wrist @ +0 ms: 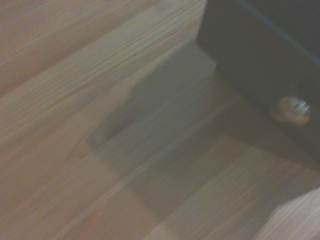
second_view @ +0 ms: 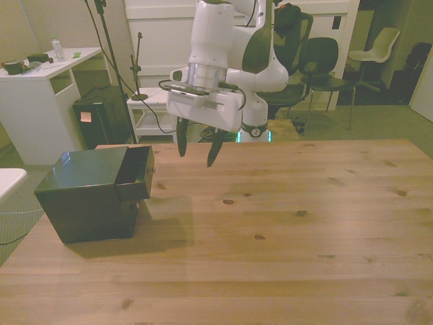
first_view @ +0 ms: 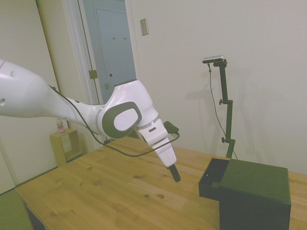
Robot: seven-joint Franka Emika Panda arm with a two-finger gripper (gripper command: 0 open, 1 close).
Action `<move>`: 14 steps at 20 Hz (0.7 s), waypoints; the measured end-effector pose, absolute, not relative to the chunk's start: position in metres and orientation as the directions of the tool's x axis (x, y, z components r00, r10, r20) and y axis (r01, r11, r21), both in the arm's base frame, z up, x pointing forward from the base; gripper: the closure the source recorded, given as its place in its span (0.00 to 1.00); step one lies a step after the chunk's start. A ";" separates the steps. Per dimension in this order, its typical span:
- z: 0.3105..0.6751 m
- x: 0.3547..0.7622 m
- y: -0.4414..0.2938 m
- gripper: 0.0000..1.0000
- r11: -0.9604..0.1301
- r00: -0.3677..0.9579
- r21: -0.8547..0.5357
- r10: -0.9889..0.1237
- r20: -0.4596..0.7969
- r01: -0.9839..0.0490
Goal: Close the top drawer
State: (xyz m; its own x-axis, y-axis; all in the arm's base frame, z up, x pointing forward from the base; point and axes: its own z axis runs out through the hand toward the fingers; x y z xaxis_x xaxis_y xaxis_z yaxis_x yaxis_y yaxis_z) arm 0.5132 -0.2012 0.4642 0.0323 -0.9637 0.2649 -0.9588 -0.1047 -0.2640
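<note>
A small black cabinet (second_view: pixel 84 196) stands on the wooden table (second_view: pixel 284 223) at the front view's left. Its top drawer (second_view: pixel 135 175) is pulled out toward the table's middle, and the hollow inside shows. In the side view the top drawer (first_view: pixel 212 179) juts from the cabinet (first_view: pixel 256 194) toward the arm. My gripper (second_view: pixel 197 150) hangs open and holds nothing, above the table and a little beyond the drawer's front, not touching it. In the side view the gripper (first_view: pixel 174 173) points down a short way from the drawer. The blurred wrist view shows the cabinet's dark face (wrist: pixel 270 60) with a small round knob (wrist: pixel 294 109).
Behind the table stand a white desk (second_view: pixel 40 101), a black box (second_view: pixel 101 118) on the floor and several chairs (second_view: pixel 325 68). A small wooden shelf (first_view: pixel 67 146) sits by the door in the side view.
</note>
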 end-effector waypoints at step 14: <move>0.458 0.531 -0.208 1.00 0.033 -0.119 -0.297 -0.954 0.276 -0.954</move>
State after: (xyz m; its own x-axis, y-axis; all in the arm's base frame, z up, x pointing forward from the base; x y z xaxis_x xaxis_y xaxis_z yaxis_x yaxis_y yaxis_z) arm 0.5309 -0.2084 0.4575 -0.1186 -0.9538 0.2760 -0.9542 0.0326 -0.2975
